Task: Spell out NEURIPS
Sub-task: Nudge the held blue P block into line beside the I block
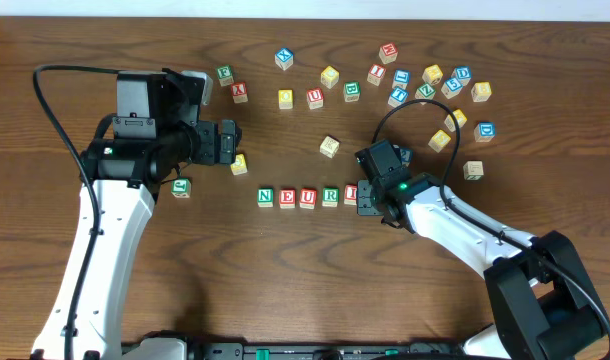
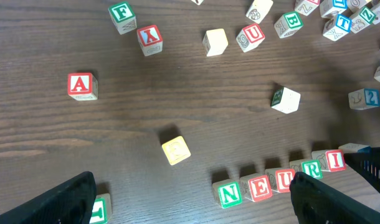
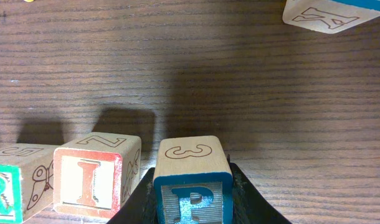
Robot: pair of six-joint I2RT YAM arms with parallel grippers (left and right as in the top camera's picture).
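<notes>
Table (image 1: 285,290) is showing dark brown wood grain, smooth, mostly matt with a faint sheen. P block (image 3: 193,180) and I block (image 3: 90,177) are showing pale bare wood, smooth, with flat painted letters and borders, the P face carrying fine ribbing. Fingers (image 3: 252,208) flanking the P block are looking like matt black plastic; arm shells (image 1: 100,240) are reading as smooth, slightly glossy white plastic.

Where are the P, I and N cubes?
P cube (image 3: 193,202), right wrist view, front face.
I cube (image 3: 89,182), right wrist view, red letter.
N cube (image 1: 266,197), overhead view, top face.
</notes>
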